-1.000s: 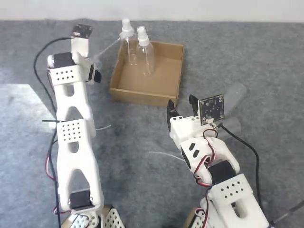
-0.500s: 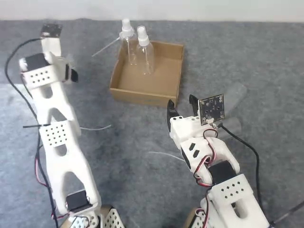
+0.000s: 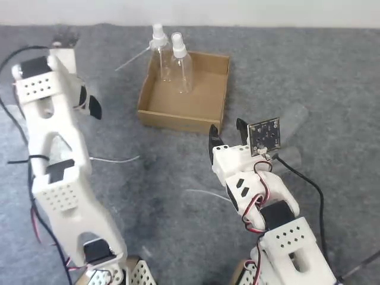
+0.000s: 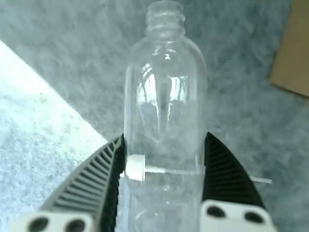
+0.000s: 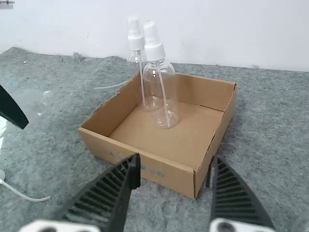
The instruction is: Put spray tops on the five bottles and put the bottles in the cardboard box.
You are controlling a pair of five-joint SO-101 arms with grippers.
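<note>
While the left gripper (image 4: 163,141) clamps a topless bottle (image 4: 164,87), neck pointing outward, well apart from the cardboard box (image 3: 178,122), the right gripper (image 3: 226,127) hangs open beside that box.

A cardboard box (image 5: 145,164) is seen open-topped on the grey felt worktop (image 5: 270,125), with a white wall (image 5: 241,29) behind. Two bottles are stood upright inside it near a far corner, the nearer bottle (image 5: 161,92) just beside the farther bottle (image 5: 136,63), each fitted with a white spray top (image 5: 153,41). The right gripper (image 5: 175,169) is held in front of the box, its black ribbed fingers (image 5: 227,193) spread apart, the box's near corner framed between them. Off to one side the left gripper (image 5: 14,112) is shown by one dark finger, and a clear bottle (image 5: 35,102) is faintly made out just beside it. A thin clear tube (image 5: 24,197) is laid on the worktop near that gripper.
</note>
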